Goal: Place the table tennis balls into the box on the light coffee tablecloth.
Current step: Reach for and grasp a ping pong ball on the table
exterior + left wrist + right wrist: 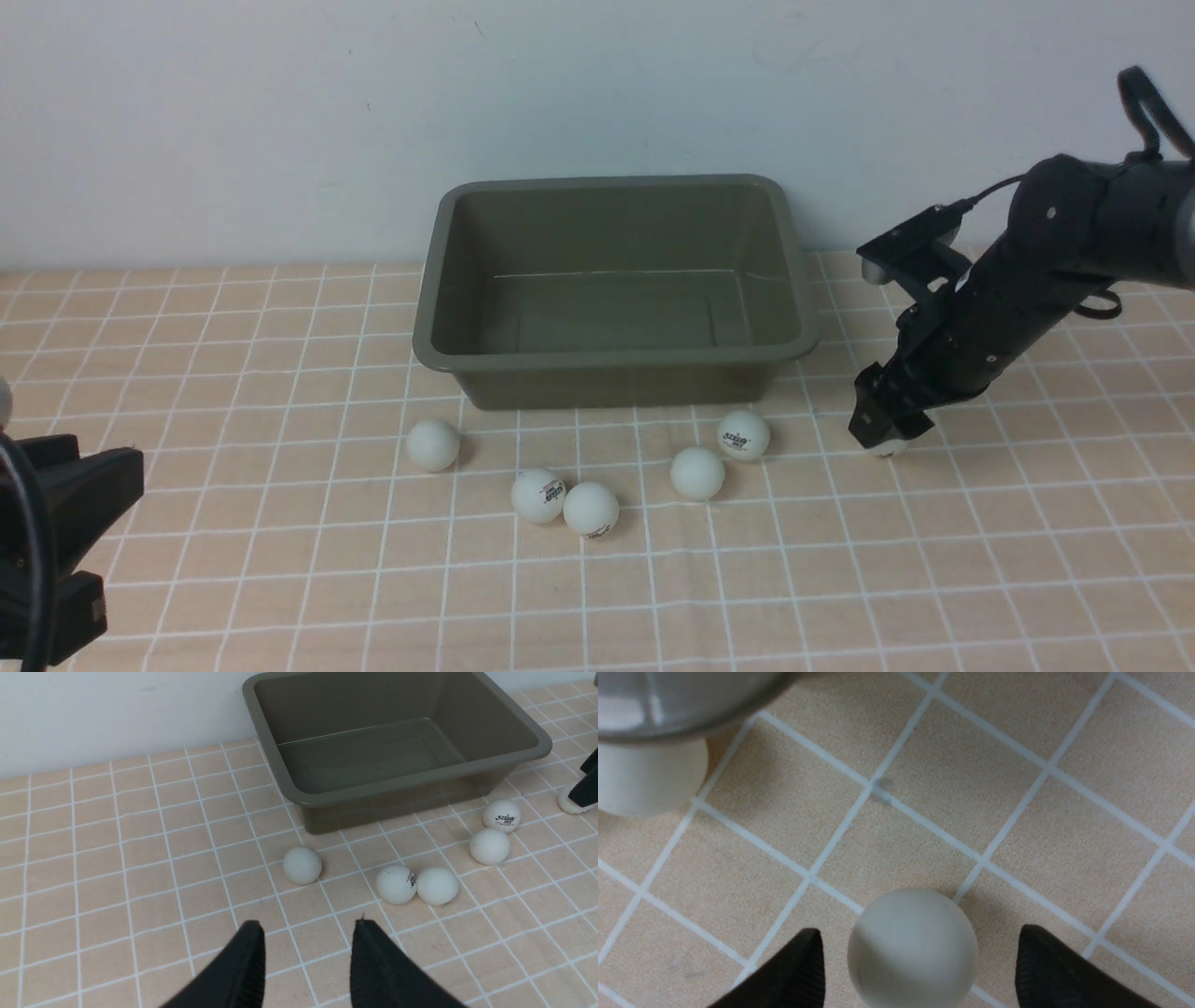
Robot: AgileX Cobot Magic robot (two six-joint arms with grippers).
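Table tennis balls: five loose mid-frame on the light coffee tablecloth, my left gripper lower left, jaws narrowly apart. My right gripper straddles a sixth ball at right, jaws wide; the box sits behind, upper centre.

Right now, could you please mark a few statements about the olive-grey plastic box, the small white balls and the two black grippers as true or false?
1. The olive-grey rectangular plastic box is empty. True.
2. Two of the small white table tennis balls in front of it touch each other. True.
3. The right gripper holds a ball above the box. False: it is down at the peach checked tablecloth, jaws apart either side of a ball lying there.
4. The left gripper grips a ball. False: nothing sits between its open jaws.
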